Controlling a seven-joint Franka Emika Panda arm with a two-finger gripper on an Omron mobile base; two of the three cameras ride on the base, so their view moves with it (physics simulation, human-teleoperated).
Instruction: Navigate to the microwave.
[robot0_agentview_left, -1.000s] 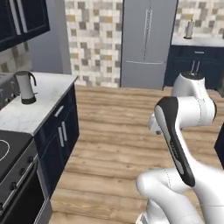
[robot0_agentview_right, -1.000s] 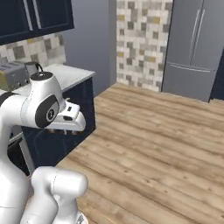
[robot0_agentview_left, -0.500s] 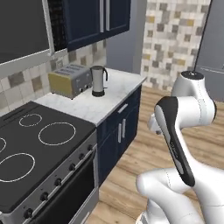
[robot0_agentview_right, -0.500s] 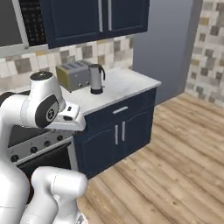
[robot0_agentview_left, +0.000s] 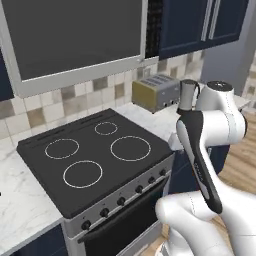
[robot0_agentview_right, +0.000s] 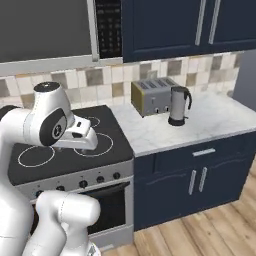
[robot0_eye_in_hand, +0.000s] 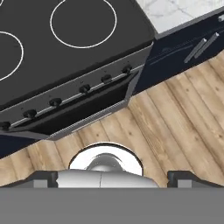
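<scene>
Claw (robot0_eye_in_hand: 112, 177) fingers spread apart, low before stove (robot0_agentview_left: 95, 165); microwave (robot0_agentview_left: 75, 37) above it.

there was one microwave (robot0_agentview_left: 75, 40), one stove (robot0_agentview_left: 95, 165) with four burner rings, one toaster (robot0_agentview_right: 152, 96) and one kettle (robot0_agentview_right: 178, 105) on the counter (robot0_agentview_right: 200, 122).

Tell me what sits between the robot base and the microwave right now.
The stove stands directly in front of the base, beneath the microwave mounted above it. No other obstacle is visible; the toaster and kettle sit aside on the counter.
</scene>
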